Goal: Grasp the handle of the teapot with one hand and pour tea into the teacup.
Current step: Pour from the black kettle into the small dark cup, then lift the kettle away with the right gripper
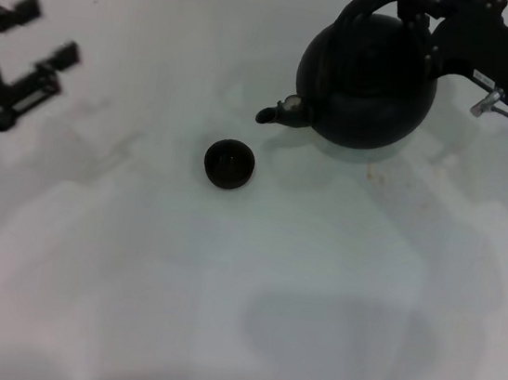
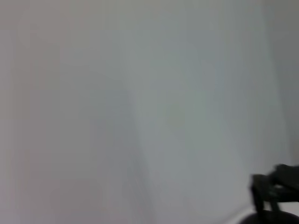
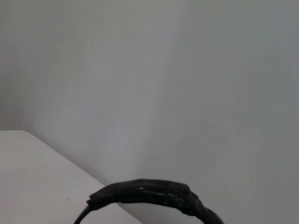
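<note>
1. The right gripper (image 1: pixel 411 6) reaches in from the far right, its black wrist and pale forearm stretched across the table's back edge, and its fingers are pinched around the handle (image 1: pixel 377 5) right at the crown of the arch.
2. Over on the left, the left gripper (image 1: pixel 45 36) is on the move near the table's left edge — jaws spread wide, nothing between them, well apart from everything else.
3. The teapot (image 1: pixel 371 84) is a big round matte black body, far right of centre, tipped a little so the short spout (image 1: pixel 278 112) juts toward the left and down; there's a small silvery spot where spout meets body.
4. The teacup (image 1: pixel 229 164) sits just ahead of and below that spout tip — small, black, low and bowl-like, apart from the pot with bare table between them.
5. In the right wrist view the handle (image 3: pixel 149 193) shows as a thick dark arch with a slightly rough, ribbed top.
6. The table (image 1: pixel 219 317) is plain white with soft grey shadows across it and a faint brownish mark near the pot's base.
7. Behind, the wrist views give only a bare pale grey wall.
</note>
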You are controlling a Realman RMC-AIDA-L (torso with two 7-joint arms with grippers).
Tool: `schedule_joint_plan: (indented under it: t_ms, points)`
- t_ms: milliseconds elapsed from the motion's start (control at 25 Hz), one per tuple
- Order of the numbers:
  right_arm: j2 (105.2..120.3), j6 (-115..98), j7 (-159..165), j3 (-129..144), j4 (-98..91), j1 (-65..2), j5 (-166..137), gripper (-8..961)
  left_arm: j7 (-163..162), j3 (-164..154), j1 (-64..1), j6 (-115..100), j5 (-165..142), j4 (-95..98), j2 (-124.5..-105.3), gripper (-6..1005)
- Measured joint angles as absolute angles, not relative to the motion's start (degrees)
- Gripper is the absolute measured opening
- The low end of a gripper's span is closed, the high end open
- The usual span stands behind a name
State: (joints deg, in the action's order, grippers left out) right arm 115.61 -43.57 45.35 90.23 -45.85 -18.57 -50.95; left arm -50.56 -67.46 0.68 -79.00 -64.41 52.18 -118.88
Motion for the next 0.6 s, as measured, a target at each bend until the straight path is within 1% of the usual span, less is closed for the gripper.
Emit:
schedule_joint_plan:
  t_ms: [240, 440, 600]
  points:
    - [115.5, -43.52, 45.32, 89.92, -45.94, -18.54, -50.95, 116, -51.06, -59.16, 5.15, -80.48, -63.17, 55.11, -118.58, 591]
    - [115.48, -43.5, 44.39, 89.86, -46.14, -18.43, -50.95, 117, -53.8, -50.68, 5.96, -83.44, -64.79, 53.25, -118.45, 591]
    - [115.48, -43.47, 44.1, 90.13, -47.22, -18.03, -51.0, 117, -53.69, -46.02, 5.37, -83.82, -67.76, 49.1, -118.44, 591]
